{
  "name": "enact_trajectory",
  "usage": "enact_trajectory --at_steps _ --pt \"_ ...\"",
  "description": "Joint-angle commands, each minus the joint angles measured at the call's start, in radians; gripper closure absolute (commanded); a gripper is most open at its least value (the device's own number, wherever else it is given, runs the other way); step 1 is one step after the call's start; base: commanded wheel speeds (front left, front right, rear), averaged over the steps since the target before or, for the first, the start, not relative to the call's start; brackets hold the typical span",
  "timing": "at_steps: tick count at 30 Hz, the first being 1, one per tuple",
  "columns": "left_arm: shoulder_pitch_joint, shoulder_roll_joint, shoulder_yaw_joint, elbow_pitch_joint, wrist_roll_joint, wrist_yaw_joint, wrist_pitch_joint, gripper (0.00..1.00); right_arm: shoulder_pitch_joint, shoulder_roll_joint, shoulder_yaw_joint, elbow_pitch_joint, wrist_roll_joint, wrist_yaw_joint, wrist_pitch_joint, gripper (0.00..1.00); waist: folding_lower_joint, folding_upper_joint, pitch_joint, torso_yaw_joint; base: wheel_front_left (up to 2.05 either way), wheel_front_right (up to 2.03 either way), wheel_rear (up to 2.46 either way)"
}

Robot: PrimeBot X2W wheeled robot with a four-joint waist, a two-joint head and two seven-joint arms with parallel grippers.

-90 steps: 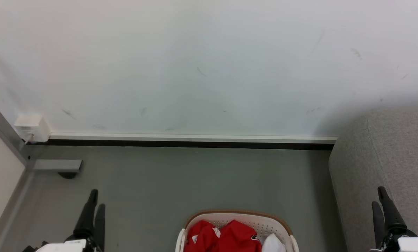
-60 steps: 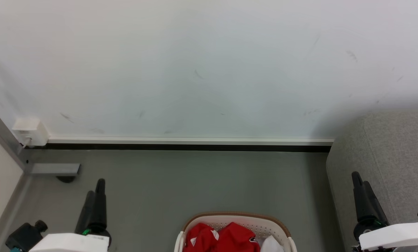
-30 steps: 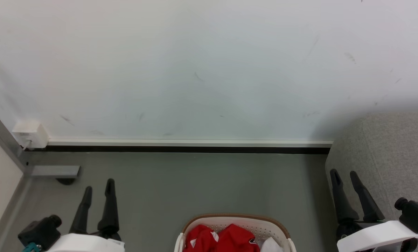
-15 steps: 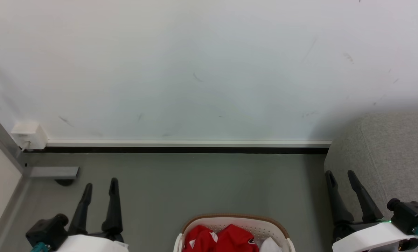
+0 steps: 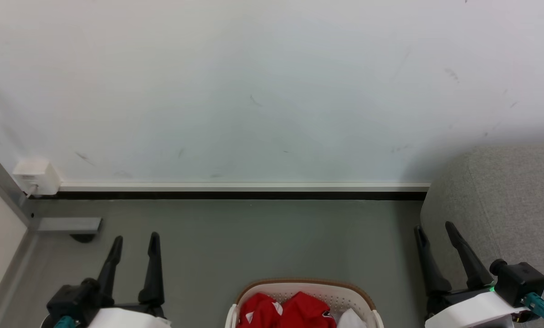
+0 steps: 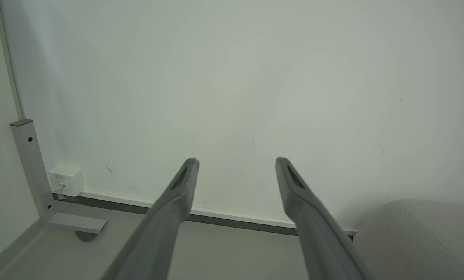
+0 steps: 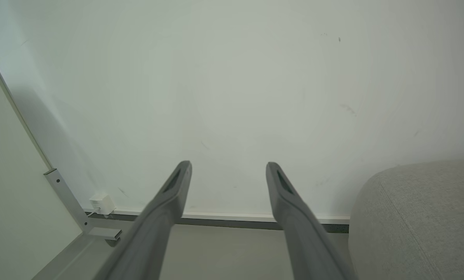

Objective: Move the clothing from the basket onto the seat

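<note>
red garments (image 5: 284, 312) sit in the basket (image 5: 345, 291), bottom centre of the head view, on the floor (image 5: 263, 237) between the two arms. nothing lifted. seat (image 5: 513, 205) is off to the robot's right, well apart from the load, no red on the part that shows.

just changed: both wrists rolled. left pincer (image 5: 136, 238) and right pincer (image 5: 434, 226) now each show two fingers (image 5: 152, 269) side by side, spread wide, nothing between them: both released, empty. three seconds back each was edge-on, one finger half hidden behind the other. both also drifted inward toward the basket; the right one was over the seat's flank, now its tips sit at the seat's near edge. head camera tipped a little, so the basket's small slide down the frame is camera, not basket.

my read: pre-grasp setup, task at zero. tips point at the wall (image 5: 272, 91), not down, so a bend or arm drop is needed to reach in.

materials:
- garments: soft, crumpled into two humps, white trim patches, small logo; white piece (image 5: 351, 320) beside them
- basket: cream plastic, perforated wall, tan rim band, curved
- seat: light-grey woven upholstery, rounded corner, stitched seam
- fingers: long, dark, tapered, matte, slot near each tip
- wall: matte white, scuffed; floor smooth grey
</note>
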Motion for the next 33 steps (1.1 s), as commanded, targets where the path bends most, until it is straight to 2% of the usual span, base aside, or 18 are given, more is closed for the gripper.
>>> enact_trajectory --at_steps 1,27,33 --pt "0.004 0.01 0.001 -0.009 0.03 0.004 -0.011 0.0 -0.018 -0.002 0.003 0.0 -0.024 -0.002 -0.01 0.0 0.0 0.0 0.0 0.0 0.0 0.0 0.0" --pt "0.018 0.009 -0.01 -0.031 0.23 0.02 -0.059 0.0 -0.027 0.002 0.032 -0.018 -0.182 -0.002 -0.059 0.0 0.0 0.0 -0.005 -0.008 0.0 0.0 0.0" --pt "0.017 0.007 -0.006 -0.026 0.227 0.014 -0.059 0.0 -0.026 0.004 0.027 -0.021 -0.182 -0.002 -0.061 0.0 0.0 0.0 -0.005 -0.009 0.0 0.0 0.0"
